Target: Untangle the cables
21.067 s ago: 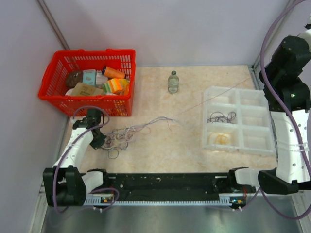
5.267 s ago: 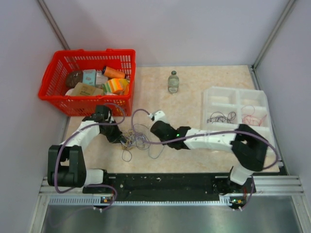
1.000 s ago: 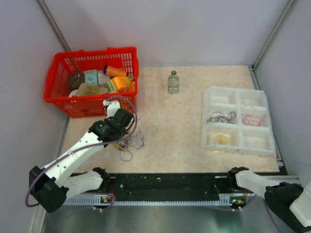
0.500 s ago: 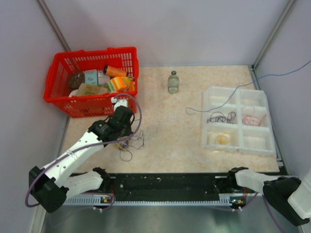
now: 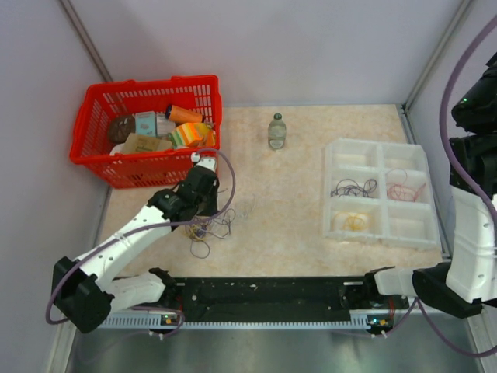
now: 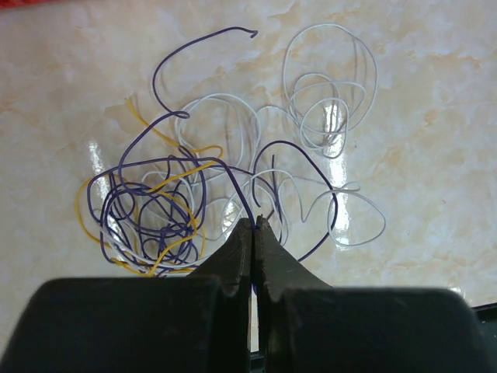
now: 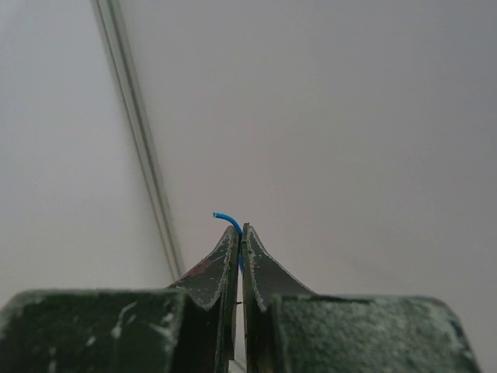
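The cables (image 5: 208, 230) lie in a loose tangle of purple, yellow and white wires on the table, seen close in the left wrist view (image 6: 167, 210). My left gripper (image 6: 254, 223) is shut on a dark purple cable (image 6: 233, 183) at the tangle's near edge; in the top view it (image 5: 203, 217) sits over the tangle. My right gripper (image 7: 241, 230) is shut on a blue cable (image 7: 227, 219), held high against the wall; only its short end shows. Sorted purple (image 5: 353, 188), red (image 5: 400, 189) and yellow (image 5: 353, 221) cables lie in the tray.
A white compartment tray (image 5: 377, 159) stands at the right. A red basket (image 5: 93, 159) of items stands at the back left, just behind the left arm. A small glass bottle (image 5: 277, 130) stands at the back middle. The right arm (image 5: 474, 194) rises along the right wall.
The blue cable that stretched from the table to the right edge has left the top view. The right arm has swung up along the right wall. The left gripper shifted slightly right.
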{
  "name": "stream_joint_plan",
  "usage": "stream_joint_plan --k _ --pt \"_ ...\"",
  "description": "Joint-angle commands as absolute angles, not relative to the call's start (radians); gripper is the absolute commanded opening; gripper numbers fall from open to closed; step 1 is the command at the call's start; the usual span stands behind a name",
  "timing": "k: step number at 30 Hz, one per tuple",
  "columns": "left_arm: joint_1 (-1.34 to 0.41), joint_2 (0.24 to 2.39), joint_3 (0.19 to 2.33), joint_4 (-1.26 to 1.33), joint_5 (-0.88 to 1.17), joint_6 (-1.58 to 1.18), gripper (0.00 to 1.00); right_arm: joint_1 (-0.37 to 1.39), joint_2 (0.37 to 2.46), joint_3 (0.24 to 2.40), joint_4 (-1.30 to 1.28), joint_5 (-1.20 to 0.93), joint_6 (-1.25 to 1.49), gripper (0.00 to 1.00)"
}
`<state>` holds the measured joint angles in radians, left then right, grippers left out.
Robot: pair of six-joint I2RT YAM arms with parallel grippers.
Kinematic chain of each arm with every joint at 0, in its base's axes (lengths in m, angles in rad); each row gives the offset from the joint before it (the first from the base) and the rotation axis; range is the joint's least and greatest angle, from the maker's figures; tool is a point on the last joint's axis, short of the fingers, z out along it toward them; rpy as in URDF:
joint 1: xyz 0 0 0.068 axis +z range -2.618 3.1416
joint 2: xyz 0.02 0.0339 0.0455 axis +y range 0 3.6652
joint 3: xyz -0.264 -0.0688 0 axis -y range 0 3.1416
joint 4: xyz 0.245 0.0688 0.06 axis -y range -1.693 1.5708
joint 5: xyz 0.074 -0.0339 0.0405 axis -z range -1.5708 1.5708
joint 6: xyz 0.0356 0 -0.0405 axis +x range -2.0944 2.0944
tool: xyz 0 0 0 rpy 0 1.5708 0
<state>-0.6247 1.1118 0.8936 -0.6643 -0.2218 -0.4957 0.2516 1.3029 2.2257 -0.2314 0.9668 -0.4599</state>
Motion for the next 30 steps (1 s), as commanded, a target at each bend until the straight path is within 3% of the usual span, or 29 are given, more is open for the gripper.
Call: stream_joint_plan --k 1,8,14,30 --pt "-0.603 1.135 0.891 -0.575 -0.134 -0.436 0.00 0.203 1.284 2.134 -0.091 1.012 -0.554 0.00" --pt "-0.588 1.169 0.914 -0.591 -0.126 -0.400 0.00 0.085 1.172 1.829 -0.159 1.052 -0.329 0.00" --pt "-0.560 1.178 0.911 -0.591 -0.100 -0.388 0.00 0.078 1.278 2.074 -0.255 1.060 -0.398 0.00" --pt "-0.541 1.216 0.913 -0.609 -0.089 -0.387 0.00 0.078 1.193 2.080 -0.121 1.095 -0.586 0.00"
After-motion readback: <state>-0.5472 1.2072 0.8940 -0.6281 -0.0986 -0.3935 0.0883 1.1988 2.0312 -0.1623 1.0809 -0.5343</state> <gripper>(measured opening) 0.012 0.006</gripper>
